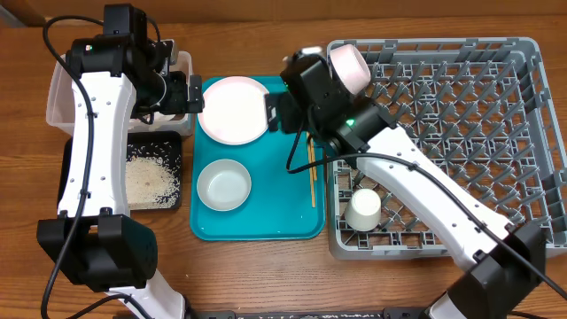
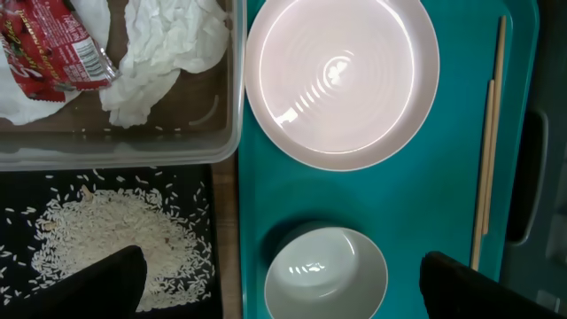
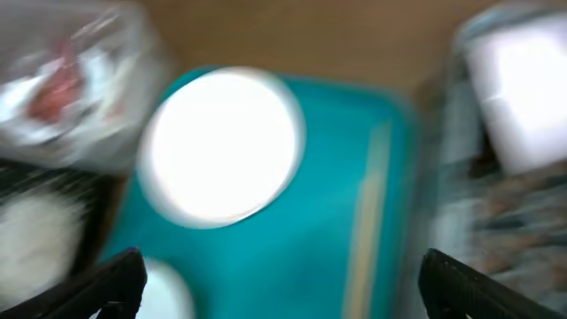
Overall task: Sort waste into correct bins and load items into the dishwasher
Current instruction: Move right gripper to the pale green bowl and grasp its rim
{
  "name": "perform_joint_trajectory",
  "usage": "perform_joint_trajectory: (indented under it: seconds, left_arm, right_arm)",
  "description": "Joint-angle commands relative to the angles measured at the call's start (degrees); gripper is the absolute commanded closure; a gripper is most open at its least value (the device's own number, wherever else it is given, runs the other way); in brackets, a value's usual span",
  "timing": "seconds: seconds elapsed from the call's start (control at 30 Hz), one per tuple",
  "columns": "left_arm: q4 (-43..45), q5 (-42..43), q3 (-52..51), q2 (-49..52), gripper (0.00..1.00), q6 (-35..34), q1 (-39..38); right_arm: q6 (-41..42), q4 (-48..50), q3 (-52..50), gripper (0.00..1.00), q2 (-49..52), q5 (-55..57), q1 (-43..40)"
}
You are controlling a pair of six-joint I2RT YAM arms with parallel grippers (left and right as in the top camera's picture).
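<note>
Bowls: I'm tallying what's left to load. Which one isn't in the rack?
The bowl upright on the teal tray, by the plate; the other bowl sits tipped in a corner of the grey rack.

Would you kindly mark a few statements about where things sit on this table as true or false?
1. The plate lies on the teal tray. True.
2. The chopsticks are in the dish rack. False: they lie on the teal tray.
3. The rice is in the black tray. True.
4. The red wrapper lies on the rice. False: it is in the clear tub beside napkins.
5. A cup sits in the dish rack. True.
</note>
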Motion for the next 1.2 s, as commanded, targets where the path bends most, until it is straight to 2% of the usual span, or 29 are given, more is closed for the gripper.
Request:
perform_joint_trajectory:
  seconds: [0.0, 0.1, 0.3, 0.67, 0.9, 1.03, 1.17]
  left_arm:
    - [0.0, -0.3, 1.0, 0.3, 0.0, -0.5, -0.1]
    - [0.0, -0.3, 1.0, 0.3, 0.0, -0.5, -0.1]
    - [0.0, -0.3, 1.0, 0.3, 0.0, -0.5, 0.0]
    - [0.0, -0.3, 1.0, 0.3, 0.0, -0.5, 0.0]
    - [0.0, -0.3, 1.0, 0.3, 0.0, -0.5, 0.0]
    - [0.0, -0.3, 1.0, 0.3, 0.0, -0.5, 0.0]
    - [0.0, -0.3, 1.0, 0.3, 0.0, -0.5, 0.0]
  right_arm:
    - [3.3, -0.1, -0.5, 0.0, 1.3, -17.1, 0.6]
    - [6.8, -0.7, -1.8, 0.01, 2.2, -17.6, 0.8]
    - [13.1, 0.8, -6.5, 0.12, 2.5, -17.8, 1.0]
    - [19.2, 13.6, -18.1, 0.31, 3.8, -18.0, 4.1]
    - [23.2, 17.6, -18.2, 0.34, 11.8, -20.3, 6.2]
    - [23.2, 18.8, -17.8, 0.42, 15.5, -23.3, 6.2]
    - [22.9, 18.2, -17.2, 0.66, 15.7, -23.2, 6.1]
